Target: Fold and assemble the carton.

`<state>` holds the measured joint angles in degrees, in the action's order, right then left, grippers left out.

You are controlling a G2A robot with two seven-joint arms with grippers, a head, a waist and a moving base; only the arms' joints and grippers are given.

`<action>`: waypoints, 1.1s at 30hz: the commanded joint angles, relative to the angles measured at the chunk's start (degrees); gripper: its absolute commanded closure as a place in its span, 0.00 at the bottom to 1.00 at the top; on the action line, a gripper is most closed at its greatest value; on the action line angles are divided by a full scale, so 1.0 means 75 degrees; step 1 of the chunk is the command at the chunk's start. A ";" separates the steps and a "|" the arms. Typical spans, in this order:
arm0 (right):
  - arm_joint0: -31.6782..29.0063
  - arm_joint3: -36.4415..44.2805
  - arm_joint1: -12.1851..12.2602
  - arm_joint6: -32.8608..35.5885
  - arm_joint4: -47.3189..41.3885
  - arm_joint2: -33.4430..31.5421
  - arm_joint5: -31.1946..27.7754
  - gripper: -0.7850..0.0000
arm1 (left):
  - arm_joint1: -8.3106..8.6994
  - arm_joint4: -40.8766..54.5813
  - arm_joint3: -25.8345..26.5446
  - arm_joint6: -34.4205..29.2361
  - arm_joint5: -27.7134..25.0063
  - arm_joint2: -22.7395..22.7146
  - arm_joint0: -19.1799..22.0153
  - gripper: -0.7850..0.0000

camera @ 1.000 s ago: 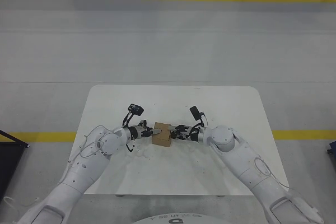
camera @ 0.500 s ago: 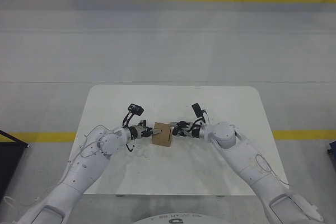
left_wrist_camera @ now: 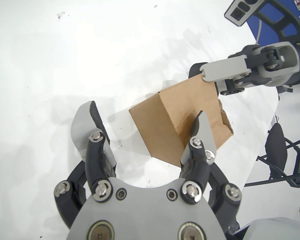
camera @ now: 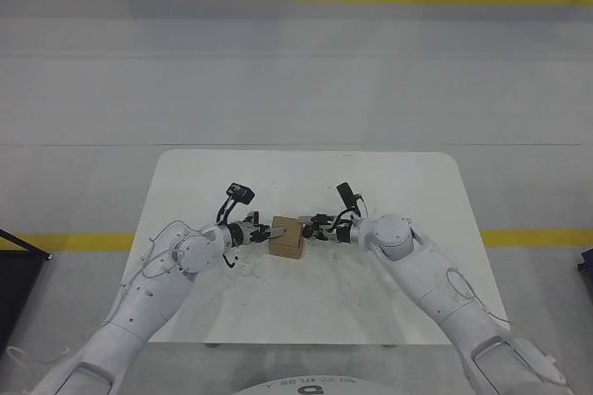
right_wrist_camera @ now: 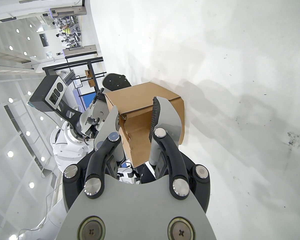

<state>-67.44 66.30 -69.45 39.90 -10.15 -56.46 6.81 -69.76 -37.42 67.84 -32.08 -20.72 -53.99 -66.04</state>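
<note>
A small brown carton [camera: 288, 238] stands near the middle of the white table [camera: 376, 178], between my two grippers. My left gripper [camera: 269, 233] is open. In the left wrist view [left_wrist_camera: 147, 116] one fingertip [left_wrist_camera: 199, 123] rests on the carton's [left_wrist_camera: 155, 131] top face and the other finger [left_wrist_camera: 96, 117] stays clear beside it. My right gripper [camera: 312, 229] is mostly shut at the carton's [right_wrist_camera: 142, 96] open end. In the right wrist view [right_wrist_camera: 137, 116] one finger [right_wrist_camera: 162, 116] is in front of the opening and the other is outside a side wall.
The table around the carton is bare except for dark specks [right_wrist_camera: 292, 136]. Its right edge [left_wrist_camera: 272, 116] is near, with a black chair [left_wrist_camera: 285, 151] beyond. A black frame [camera: 0, 247] stands on the floor at the left.
My right gripper has shifted slightly toward the table's far side at the carton's open end. The left gripper and the carton have stayed in place.
</note>
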 commanded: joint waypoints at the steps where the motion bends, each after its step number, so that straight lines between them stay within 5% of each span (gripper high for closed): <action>1: 0.0001 -0.0004 0.0000 0.0013 0.0011 -0.0005 0.0007 0.87 | -0.0002 -0.0002 0.0002 0.0003 0.0022 0.0001 -0.0004 0.22; 3: 0.0002 -0.0014 -0.0002 0.0018 0.0008 -0.0012 0.0026 0.98 | -0.0002 -0.0011 0.0005 0.0004 0.0029 0.0004 -0.0011 0.22; 7: -0.0024 0.0003 0.0000 0.0014 0.0035 -0.0025 0.0008 0.97 | -0.0003 -0.0037 0.0017 0.0011 0.0028 0.0010 -0.0019 0.23; 10: -0.0099 0.0108 0.0016 -0.0002 0.0041 -0.0082 -0.0077 0.82 | -0.0004 -0.0037 0.0023 0.0015 0.0021 0.0014 -0.0026 0.22; 11: -0.0132 0.0167 0.0027 -0.0020 0.0060 -0.0111 -0.0105 0.71 | -0.0004 -0.0035 0.0031 0.0011 0.0015 0.0013 -0.0024 0.18; 14: -0.0301 0.0433 0.0079 -0.0108 0.0103 -0.0275 -0.0196 0.62 | 0.0002 -0.0027 0.0075 0.0060 -0.0007 -0.0019 -0.0037 0.00; 22: -0.1066 0.1604 0.0320 -0.0250 0.0277 -0.1038 -0.0294 0.59 | 0.0157 0.0096 0.0560 0.0243 -0.0181 -0.0578 -0.0273 0.00; 25: -0.1344 0.2181 0.0393 -0.0307 0.0460 -0.1237 -0.0198 0.65 | 0.0270 0.0165 0.0864 0.0313 -0.0215 -0.1013 -0.0456 0.00; 28: -0.1565 0.2849 0.0446 -0.0317 0.0726 -0.1310 -0.0012 1.00 | 0.0408 0.0269 0.1156 0.0392 -0.0265 -0.1577 -0.0727 0.00; 33: -0.1251 0.3105 0.0402 -0.0094 0.1179 -0.0868 0.0707 1.00 | 0.0636 0.0550 0.1584 0.0583 -0.0428 -0.2634 -0.1329 0.00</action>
<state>-77.93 90.13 -66.26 38.58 -1.76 -64.07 10.86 -65.34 -33.89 79.13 -28.08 -23.63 -71.78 -74.85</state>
